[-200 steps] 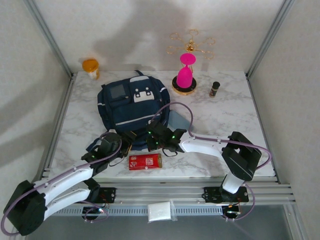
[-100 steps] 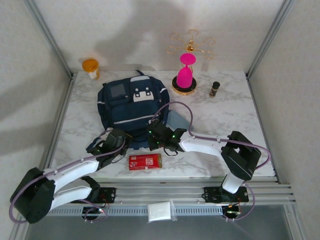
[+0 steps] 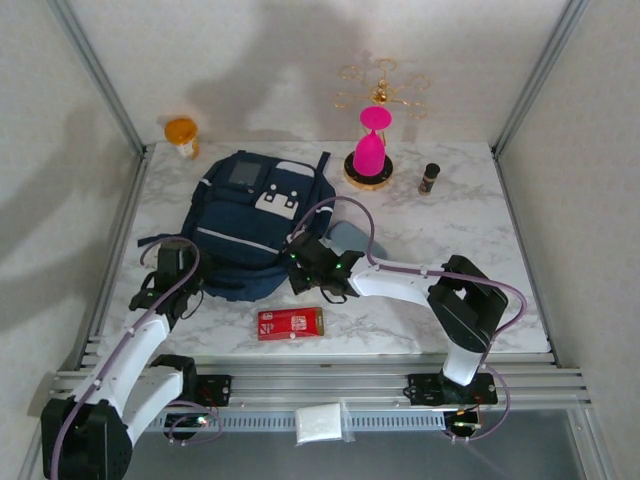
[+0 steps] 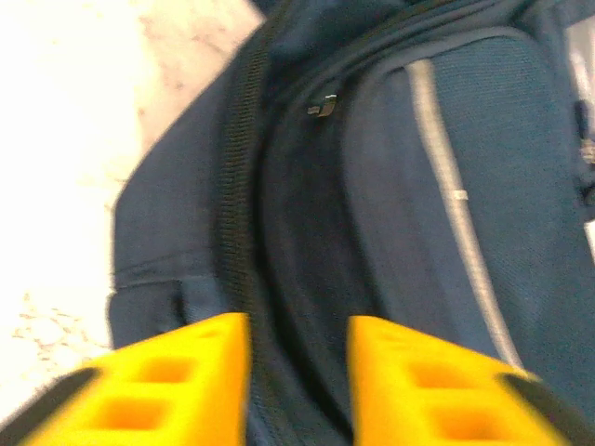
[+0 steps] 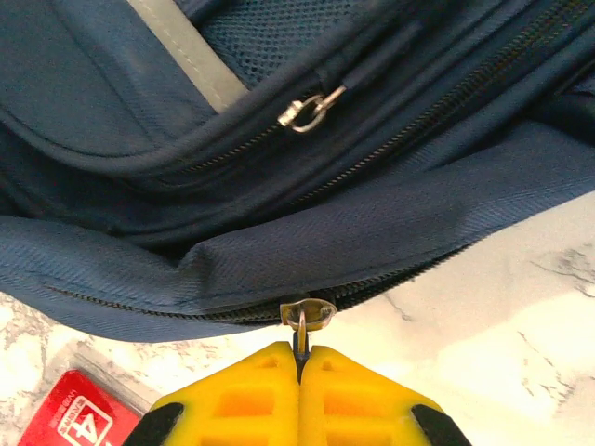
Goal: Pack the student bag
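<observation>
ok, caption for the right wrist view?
Right claw shut on the zipper pull at the bag's edge; red box beside it on the table.

Red packet, right wrist view: a white numeral "4" set inside a white-lined frame, lying at a slant. The rest of the print is cut off at the picture's edge. Top view: white markings on its face, too small to read. Student bag: the dark marks on its white front patch are illegible.
</observation>
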Motion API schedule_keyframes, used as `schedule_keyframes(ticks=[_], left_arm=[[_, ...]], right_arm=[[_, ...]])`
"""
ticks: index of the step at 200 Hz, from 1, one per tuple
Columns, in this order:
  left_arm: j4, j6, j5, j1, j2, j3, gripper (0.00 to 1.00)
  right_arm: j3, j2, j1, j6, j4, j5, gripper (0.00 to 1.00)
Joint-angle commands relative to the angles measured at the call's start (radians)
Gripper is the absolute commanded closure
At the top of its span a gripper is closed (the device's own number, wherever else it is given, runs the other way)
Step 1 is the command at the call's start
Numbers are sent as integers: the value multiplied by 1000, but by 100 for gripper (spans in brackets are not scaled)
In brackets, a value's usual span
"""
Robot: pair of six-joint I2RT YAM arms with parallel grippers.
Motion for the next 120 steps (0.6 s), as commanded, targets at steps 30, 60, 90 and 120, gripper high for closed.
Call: schedule_keyframes(ticks=[30, 60, 90, 120], left_arm=[[-50, -263, 23, -246, -172, -41, 28], [153, -481, -24, -474, -149, -108, 25], [316, -608, -11, -554, 28, -115, 24], [403, -666, -143, -550, 120, -125, 29]], right_arm=[[-6, -14, 21, -14, 54, -28, 100], [-36, -18, 22, -21, 73, -23, 100], [-45, -24, 22, -28, 90, -18, 100], [-56, -18, 15, -54, 107, 26, 100]])
